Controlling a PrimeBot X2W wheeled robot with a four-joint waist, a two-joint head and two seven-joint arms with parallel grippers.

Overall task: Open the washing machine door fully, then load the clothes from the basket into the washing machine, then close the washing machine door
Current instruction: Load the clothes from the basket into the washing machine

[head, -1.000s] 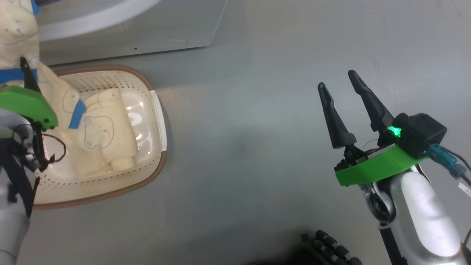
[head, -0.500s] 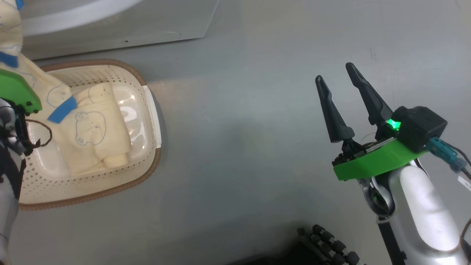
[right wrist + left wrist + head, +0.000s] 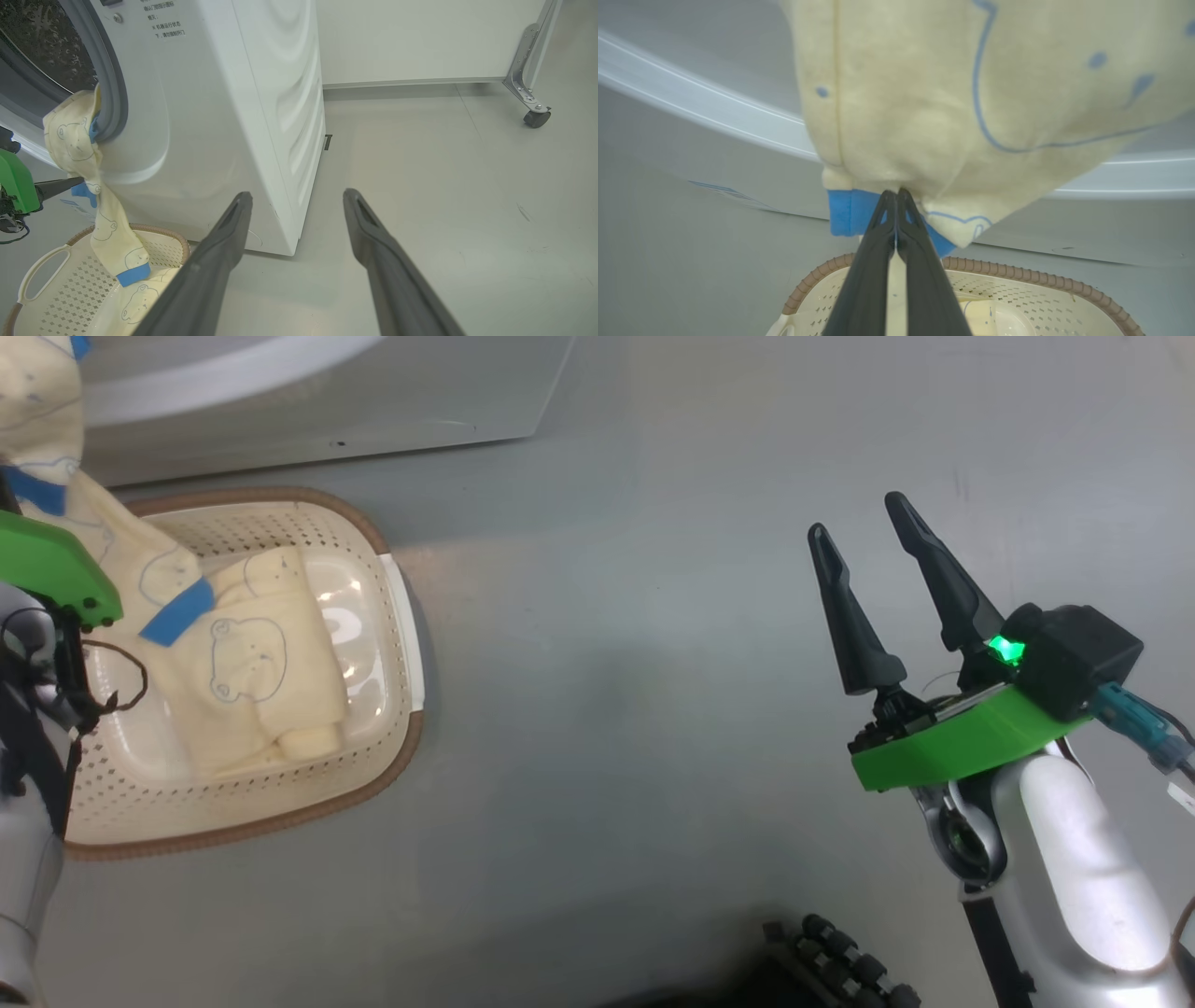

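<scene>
Over smooth grey floor (image 3: 607,709), left jaws pinch soft cream clothes (image 3: 924,102); right jaws gape.

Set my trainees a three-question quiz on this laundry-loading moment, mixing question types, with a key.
1. True or false: the right gripper is open and holds nothing.
2. The clothes pinched by the left gripper stretch: A) flat across the floor; B) from the rim of the washing machine opening down into the basket; C) over the right arm.
3. Is the left gripper open or shut?
Key: 1 true; 2 B; 3 shut, on the clothes.
</scene>
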